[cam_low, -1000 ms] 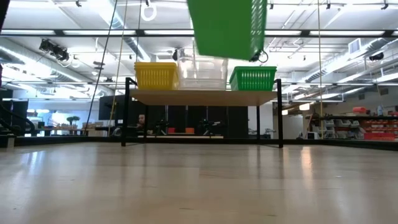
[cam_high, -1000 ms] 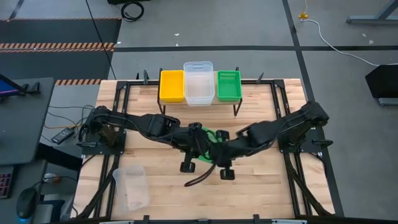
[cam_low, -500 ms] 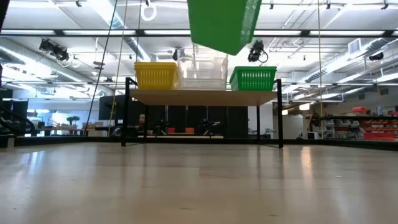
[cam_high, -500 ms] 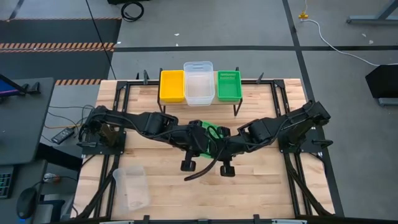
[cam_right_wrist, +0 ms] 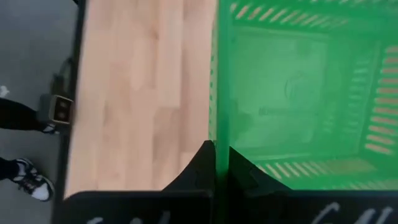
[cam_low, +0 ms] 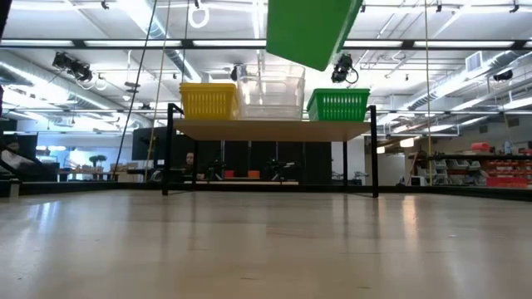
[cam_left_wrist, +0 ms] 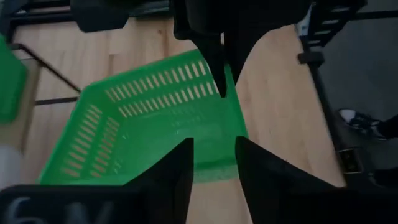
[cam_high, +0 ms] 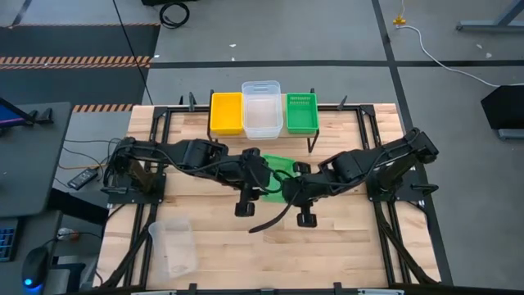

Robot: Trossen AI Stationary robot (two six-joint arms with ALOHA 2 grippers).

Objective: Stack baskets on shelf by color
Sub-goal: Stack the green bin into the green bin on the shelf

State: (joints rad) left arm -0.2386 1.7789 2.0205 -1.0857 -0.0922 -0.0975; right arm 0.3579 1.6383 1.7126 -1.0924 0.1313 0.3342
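A green basket [cam_high: 275,167] hangs tilted above the middle of the table, high in the low view [cam_low: 312,29]. My right gripper [cam_right_wrist: 221,149] is shut on it, coming from the table's right [cam_high: 288,183]. My left gripper [cam_left_wrist: 214,146] is open. Its fingers stand on either side of the basket's near rim [cam_left_wrist: 214,167], apart from it. On the shelf [cam_low: 274,129] at the far edge, a yellow basket [cam_high: 227,112], a clear basket [cam_high: 261,106] and another green basket [cam_high: 300,112] rest side by side. My right gripper pinches a side wall of the green basket [cam_right_wrist: 216,134] near a corner. One finger [cam_right_wrist: 242,171] is inside the basket and the other is outside. The fingers slant down from the table's right. The basket is lifted clear of the table and tilted.
A clear basket [cam_high: 173,246] lies on the table near its near left corner. Black frame bars [cam_high: 155,156] run along the table's left and right sides. Bare wood lies between the shelf's legs and the near edge.
The green basket has shifted a little toward the table's right and tipped further over, staying clear of the table. My right gripper has drawn toward the table's right and far edge with it.
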